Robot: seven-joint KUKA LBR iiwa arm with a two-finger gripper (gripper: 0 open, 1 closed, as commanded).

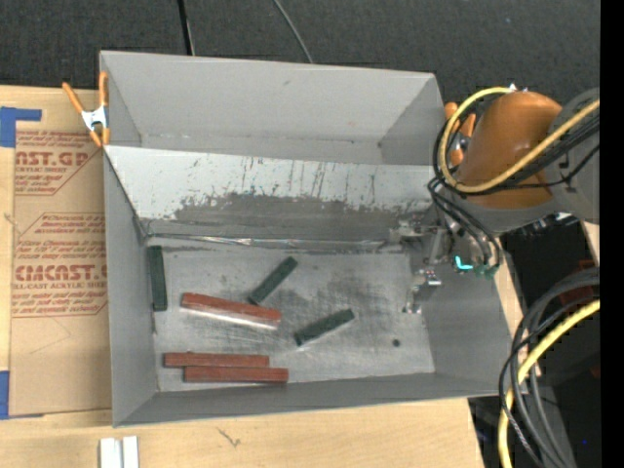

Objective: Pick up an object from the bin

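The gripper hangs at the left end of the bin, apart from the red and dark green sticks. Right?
No. The camera view shows the gripper at the right end of the bin; the red sticks and dark green sticks lie apart from it.

The arm (588, 159) is cut off by the right edge. Its orange cover (507, 154) hides the wrist and part of the bin's (292, 105) right wall. The tool (417, 295) is too small to tell whether it touches the floor. A dark speck (395, 341) near it cannot be identified. A pale strip (244, 320) lies partly hidden under a reddish bar (229, 307).
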